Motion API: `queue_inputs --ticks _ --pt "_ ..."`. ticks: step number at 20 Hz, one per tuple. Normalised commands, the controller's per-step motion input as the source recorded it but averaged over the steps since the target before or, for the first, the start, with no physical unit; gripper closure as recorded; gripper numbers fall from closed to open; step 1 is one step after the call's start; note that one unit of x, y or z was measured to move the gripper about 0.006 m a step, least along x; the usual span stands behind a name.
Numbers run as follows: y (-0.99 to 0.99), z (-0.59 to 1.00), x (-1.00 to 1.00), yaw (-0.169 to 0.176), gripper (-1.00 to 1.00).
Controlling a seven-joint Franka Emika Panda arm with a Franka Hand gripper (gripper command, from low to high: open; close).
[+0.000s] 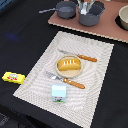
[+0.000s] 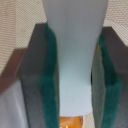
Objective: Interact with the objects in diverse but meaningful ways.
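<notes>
Directly between the hand's (image 2: 76, 55) two green pads (image 2: 51, 75), the wrist view shows a pale blue-white body whose colour matches the light-blue and white carton (image 1: 59, 93). One pad lies against this body along its length. At the other pad a thin dark sliver shows lower down, so it cannot be told whether the hand is clamped on the body or only set around it. Woven cloth is seen behind the hand, and a small orange patch (image 2: 64, 121) shows at the picture's edge; what it belongs to cannot be told.

In the exterior view the carton stands upright on the striped placemat (image 1: 97, 55), close to the edge of the mat nearest the camera. Just beyond it lies one orange-handled piece of cutlery (image 1: 67, 81), then a plate (image 1: 56, 62) bearing a bread roll (image 1: 68, 64), then a second orange-handled piece (image 1: 82, 56) on the plate's far side. The flat yellow packet (image 1: 13, 77) lies on the black desk (image 1: 25, 30), off the mat toward the exterior view's left and well apart from the carton. Two grey pots (image 1: 65, 9) stand on a brown board (image 1: 107, 31) at the far end of the desk.
</notes>
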Motion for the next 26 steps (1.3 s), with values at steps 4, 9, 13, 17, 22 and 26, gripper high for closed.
queue_inputs --ticks 4,9,13,17,22,26 --pt "-0.03 -0.03 -0.69 -0.038 1.0" --pt "0.0 0.0 -0.71 -0.004 1.0" --pt "0.0 0.0 -0.8 0.0 1.0" --pt "0.02 0.0 -0.82 0.0 1.0" --pt "0.04 -0.04 -0.81 0.0 1.0" --pt "0.05 -0.1 -0.85 0.0 1.0"
